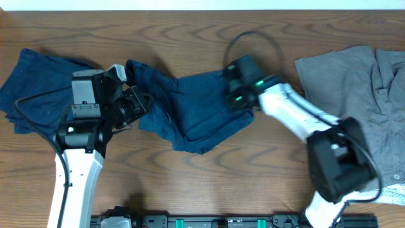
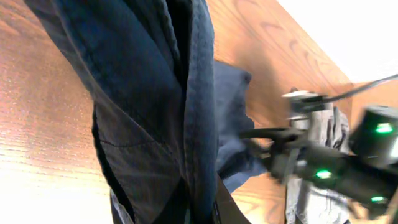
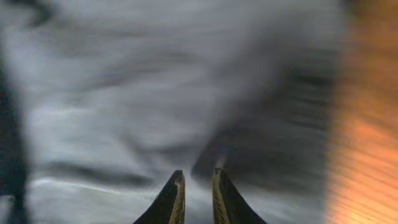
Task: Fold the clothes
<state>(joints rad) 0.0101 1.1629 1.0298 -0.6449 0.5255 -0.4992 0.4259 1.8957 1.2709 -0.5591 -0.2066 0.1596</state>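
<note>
the navy shorts (image 2: 155,112) hung across the middle of the left wrist view and partly hid the fingers of the left gripper (image 1: 142,104); overhead, it sat clamped on their left edge. the right wrist view was blurred, with the right gripper (image 3: 198,177) narrowly parted over dark cloth. the shorts lay bunched mid-way along the table (image 1: 190,25), with the grey garments (image 1: 354,82) cut off at the right.

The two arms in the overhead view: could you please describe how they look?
The left arm and right arm have white links and bulky black joints, with green lights showing only on the right arm. Thin black cables trail from both. The right fingers are dark with tan inner faces.
</note>
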